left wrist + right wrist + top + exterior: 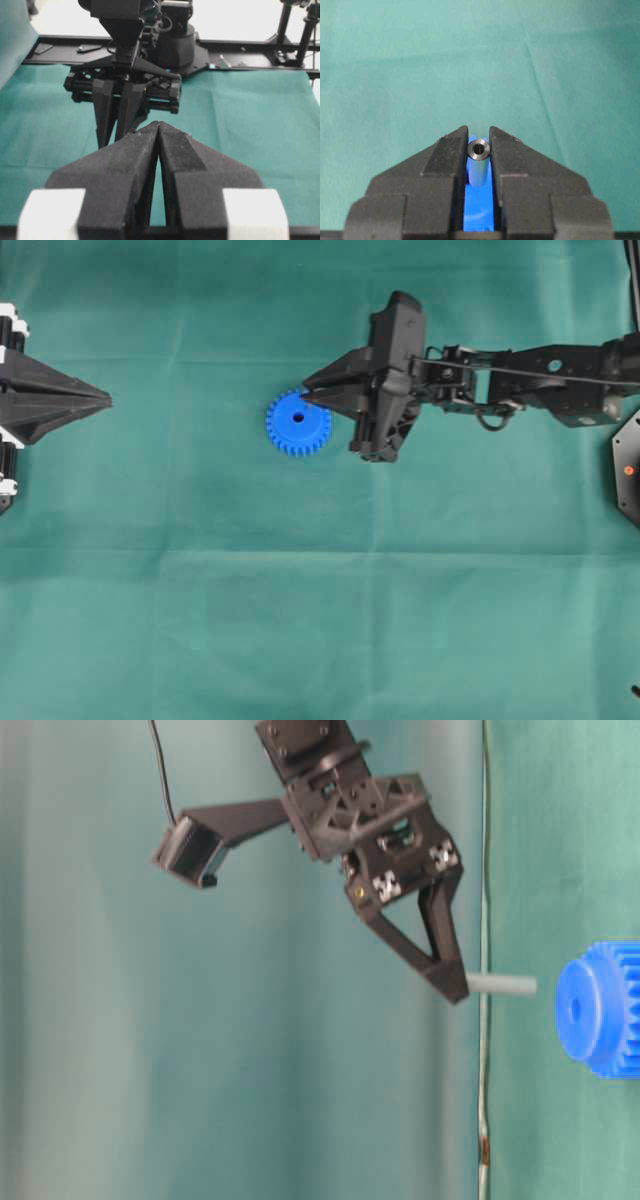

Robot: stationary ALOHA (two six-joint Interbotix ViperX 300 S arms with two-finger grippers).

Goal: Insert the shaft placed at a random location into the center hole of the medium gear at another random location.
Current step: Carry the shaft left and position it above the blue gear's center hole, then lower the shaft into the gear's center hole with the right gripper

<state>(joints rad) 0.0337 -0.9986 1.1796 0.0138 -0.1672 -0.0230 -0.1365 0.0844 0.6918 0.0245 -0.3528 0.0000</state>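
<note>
So you had the right gripper clamped on the pin, jaws narrow, squeezing it between the two pads near their tips. From the right wrist view, the pin sat end-on with its hollow end facing the camera, and blue showed behind it in the gap, so you'd lined it up with the gear. From the table-level view, the pin stuck out past the fingertips toward the gear, pointing at its face but well apart and a bit off from the hole. The grip near one end made sense: it left free length to go in. The gear lay flat on the green cloth, hole open, near the middle. Your left gripper was parked at the left edge, jaws pressed together on nothing, out of the way. Insertion wasn't done; I'd judge it needed a small alignment shift.
</note>
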